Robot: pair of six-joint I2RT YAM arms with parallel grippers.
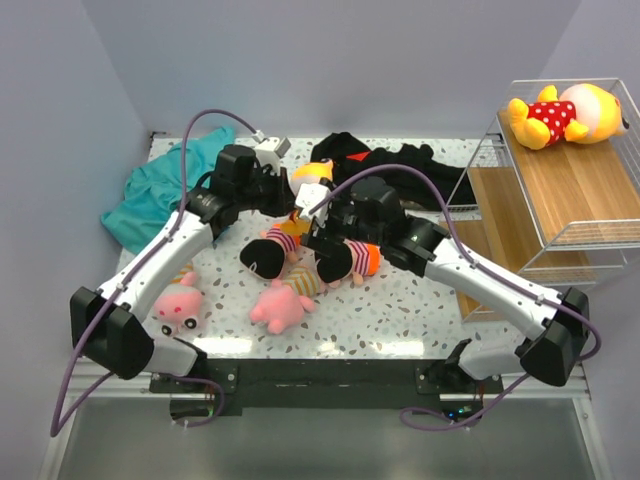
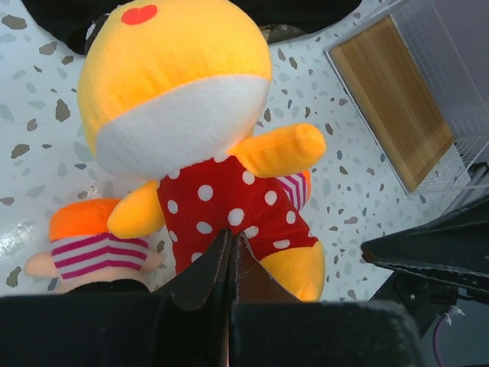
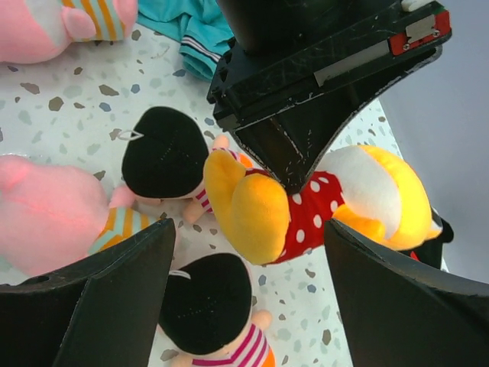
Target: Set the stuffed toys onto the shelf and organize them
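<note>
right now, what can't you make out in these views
- left wrist: doll head hidden behind left gripper
- top: held bear mostly hidden by the arms
- right wrist: pig cut off by left edge
- top: shelf cut off at right edge

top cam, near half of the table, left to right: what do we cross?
left pink pig → middle pink pig → black-haired doll in a striped top → shelf. The second doll is left out because it overlaps the middle pig.
</note>
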